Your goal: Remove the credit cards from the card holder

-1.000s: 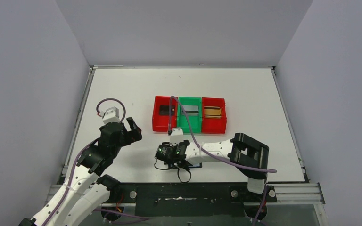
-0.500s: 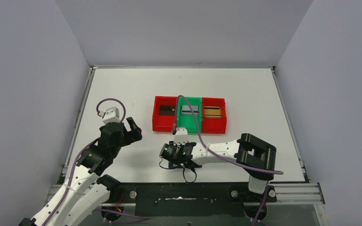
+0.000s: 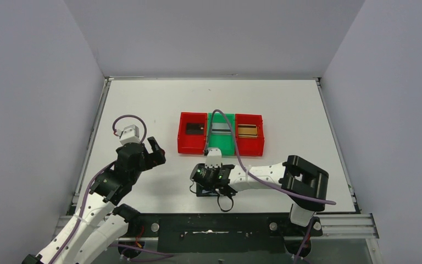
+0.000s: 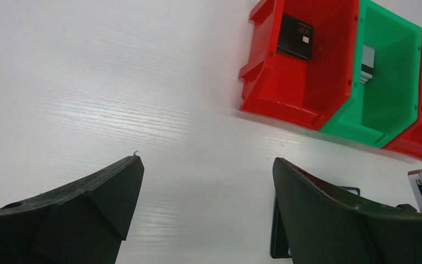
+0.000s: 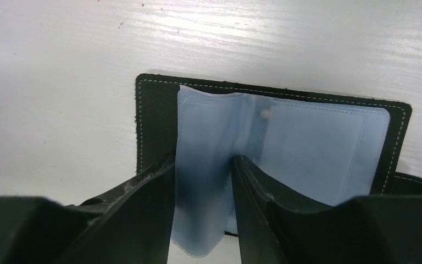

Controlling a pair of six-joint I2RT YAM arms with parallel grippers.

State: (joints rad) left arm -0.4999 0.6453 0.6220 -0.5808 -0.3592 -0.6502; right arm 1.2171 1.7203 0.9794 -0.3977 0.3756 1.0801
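The top view looks down from above and behind the arms on the whole table (image 3: 286, 104), with the bins (image 3: 221, 133) toward 12 o'clock. The left wrist view looks low and slantwise, sharing those bins at 1 o'clock. The right wrist view sits close over the holder (image 5: 307, 148), which the top view shows toward 6 o'clock.

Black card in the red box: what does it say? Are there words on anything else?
"VIP": on the black card in the red box.
Grey card and gold card: too small to read.
Wallet: no words.
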